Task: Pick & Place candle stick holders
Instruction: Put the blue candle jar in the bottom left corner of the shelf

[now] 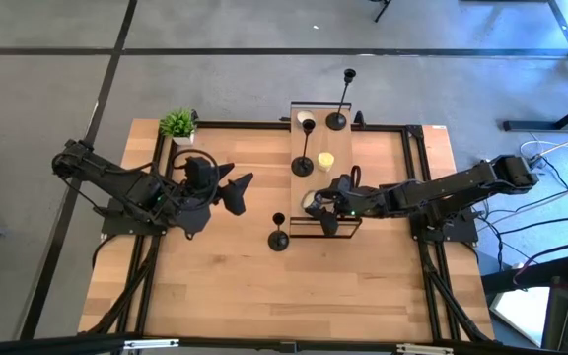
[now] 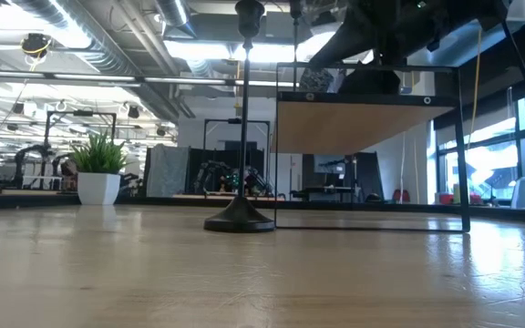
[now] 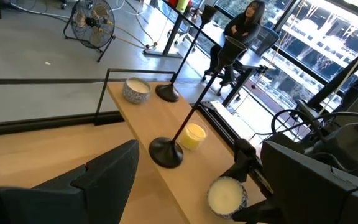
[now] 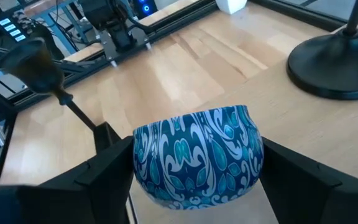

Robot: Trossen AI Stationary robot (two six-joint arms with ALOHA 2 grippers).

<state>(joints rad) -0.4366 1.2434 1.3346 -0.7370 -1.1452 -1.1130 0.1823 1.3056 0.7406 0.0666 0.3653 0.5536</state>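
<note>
- short candle stick holder (image 2: pixel 239 221) stands nearest the low camera, upright on the wooden surface (image 1: pixel 215 286), just in front of the raised shelf (image 1: pixel 338 148) and touched by neither arm.
- two tall candle stick holders are already up on the shelf: one (image 1: pixel 302 166) mid-shelf beside a yellow candle (image 1: pixel 325 160), the other (image 1: pixel 336 120) at the far end near a white candle (image 1: pixel 306 118).
- right end effector (image 1: pixel 319 207) is at the shelf's near end, its fingers clenched against both sides of a blue-patterned candle pot (image 4: pixel 197 155), so it is grasping the pot, not a holder.
- left end effector (image 1: pixel 240 194) hangs released, fingers wide, over the surface to the left of the shelf, near the short holder.
- judgement: the short holder looks like the piece left to move.
- to do it well: approach level, close on the thin stem low down near the base so it cannot swing, lift straight up, and clear the shelf's black frame and the right arm before setting it down flat.
- green potted plant (image 1: pixel 177 124) sits at the far left corner, well apart.
</note>
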